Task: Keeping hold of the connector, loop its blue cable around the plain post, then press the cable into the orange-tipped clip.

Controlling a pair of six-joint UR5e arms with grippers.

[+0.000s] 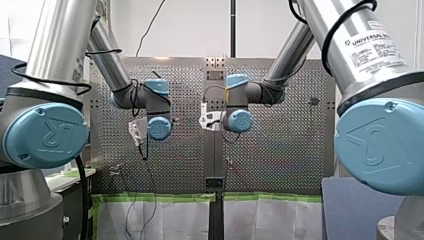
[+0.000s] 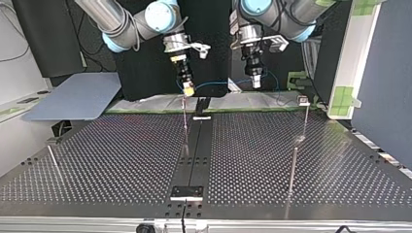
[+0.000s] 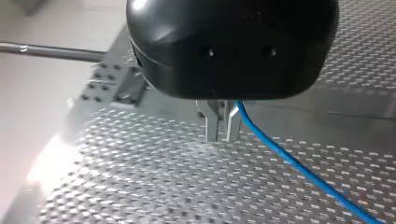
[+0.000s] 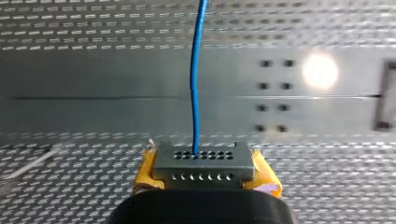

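Note:
In the right wrist view my right gripper is shut, its yellow pads clamped on a grey connector with rows of holes. The blue cable leaves the connector and runs straight ahead. In the top view the cable spans from my right gripper to my left gripper. In the left wrist view my left gripper has its metal fingers close together on the cable, which trails off beside them over the perforated table. A thin post stands just below my right gripper.
More thin posts stand on the perforated table: one at the top view's right front, one behind it with a small grey head, one at the left. A dark centre strip ends in a bracket.

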